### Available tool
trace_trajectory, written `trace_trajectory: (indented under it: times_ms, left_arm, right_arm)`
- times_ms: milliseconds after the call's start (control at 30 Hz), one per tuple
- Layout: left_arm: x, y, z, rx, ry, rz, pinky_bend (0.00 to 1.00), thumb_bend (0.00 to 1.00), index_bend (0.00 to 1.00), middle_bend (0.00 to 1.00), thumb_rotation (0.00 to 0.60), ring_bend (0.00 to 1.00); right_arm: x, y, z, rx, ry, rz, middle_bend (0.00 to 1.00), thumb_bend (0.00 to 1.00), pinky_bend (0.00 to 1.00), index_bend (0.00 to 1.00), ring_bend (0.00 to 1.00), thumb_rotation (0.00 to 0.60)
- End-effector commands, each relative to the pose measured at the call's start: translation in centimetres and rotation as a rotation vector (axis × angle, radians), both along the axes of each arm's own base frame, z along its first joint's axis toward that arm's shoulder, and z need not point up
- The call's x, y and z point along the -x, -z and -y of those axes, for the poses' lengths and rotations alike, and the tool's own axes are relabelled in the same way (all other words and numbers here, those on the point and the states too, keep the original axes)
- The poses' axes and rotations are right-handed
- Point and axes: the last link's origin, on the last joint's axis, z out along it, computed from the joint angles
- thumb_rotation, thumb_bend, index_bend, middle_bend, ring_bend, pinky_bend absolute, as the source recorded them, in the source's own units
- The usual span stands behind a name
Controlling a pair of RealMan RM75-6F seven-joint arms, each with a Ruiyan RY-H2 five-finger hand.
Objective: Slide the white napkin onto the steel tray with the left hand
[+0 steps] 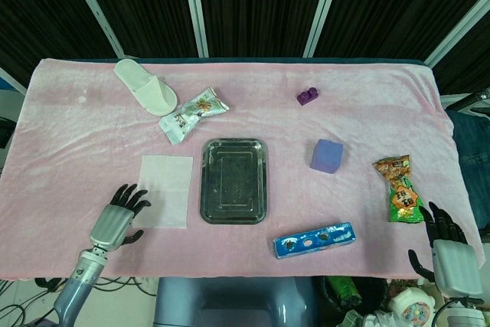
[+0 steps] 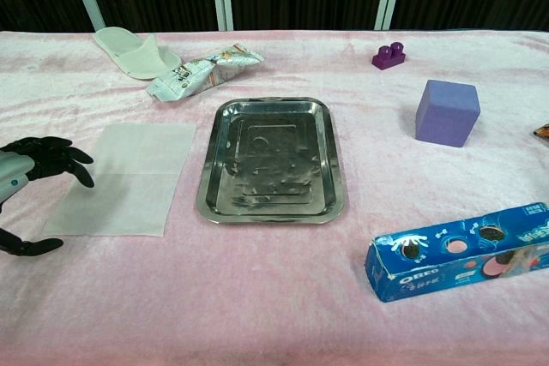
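Head view, napkin: we saw the white napkin (image 1: 163, 191) lying flat on the pink cloth (image 1: 245, 89), just left of the steel tray (image 1: 234, 181) and apart from it by a narrow strip of cloth.
Head view, left hand: the left hand (image 1: 116, 220) sat at the napkin's near left corner, released, fingers spread and holding nothing; the fingertips were at the paper's edge, though we could not tell whether they touched it.
Head view, right hand: the right hand (image 1: 442, 246) hung at the near right edge of the table, fingers apart, grasping nothing, well apart from the task's things.
Head view, tray: it held nothing.
Chest view, napkin: the white napkin (image 2: 124, 177) was wholly on the cloth, its right edge near the steel tray (image 2: 271, 160) rim but not over it.
Chest view, left hand: the left hand (image 2: 39, 177) showed at the left edge, dark fingers reaching over the napkin's left margin and the thumb lower and apart; we could not tell if any pad pressed the paper.
Chest view, right hand: not seen here.
Progress, done: we judged only the approach to be in hand.
Progress, left: pressing down on the napkin and sliding it rightward over the rim onto the tray.
Bystanders: a slipper (image 1: 145, 86), a snack packet (image 1: 192, 115) and a cookie box (image 2: 461, 250) lay clear of that path.
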Motion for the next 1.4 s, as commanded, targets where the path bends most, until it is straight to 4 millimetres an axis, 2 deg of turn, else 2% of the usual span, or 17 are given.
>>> trace_trajectory:
  times_ms: [33, 433, 633, 933, 1400]
  left_arm:
    - [0.2, 0.1, -0.1, 0.001, -0.002, -0.013, 0.05, 0.2, 0.31, 0.14, 0.6, 0.0]
    - [0.6, 0.3, -0.2, -0.016, -0.006, -0.037, 0.05, 0.21, 0.31, 0.14, 0.6, 0.0]
    - [0.8, 0.3, -0.1, -0.018, -0.008, -0.032, 0.05, 0.27, 0.33, 0.14, 0.6, 0.0]
    - [1.4, 0.0, -0.3, -0.043, -0.032, -0.045, 0.05, 0.3, 0.34, 0.14, 0.6, 0.0]
    - [1.0, 0.0, -0.9, -0.052, -0.033, -0.009, 0.05, 0.37, 0.44, 0.16, 0.6, 0.0]
  right_arm:
    - [0.0, 0.0, 0.0, 0.0, 0.001, 0.001, 0.0, 0.29, 0.15, 0.0, 0.04, 0.6]
    - [0.0, 0.0, 0.0, 0.001, 0.005, 0.002, 0.0, 0.29, 0.15, 0.0, 0.04, 0.6]
    - [0.0, -0.1, 0.0, 0.002, 0.005, 0.003, 0.0, 0.29, 0.15, 0.0, 0.04, 0.6]
    - [0.0, 0.0, 0.0, 0.001, 0.009, 0.005, 0.0, 0.29, 0.15, 0.0, 0.04, 0.6]
    - [0.1, -0.1, 0.0, 0.006, 0.017, 0.008, 0.0, 0.29, 0.15, 0.0, 0.04, 0.6]
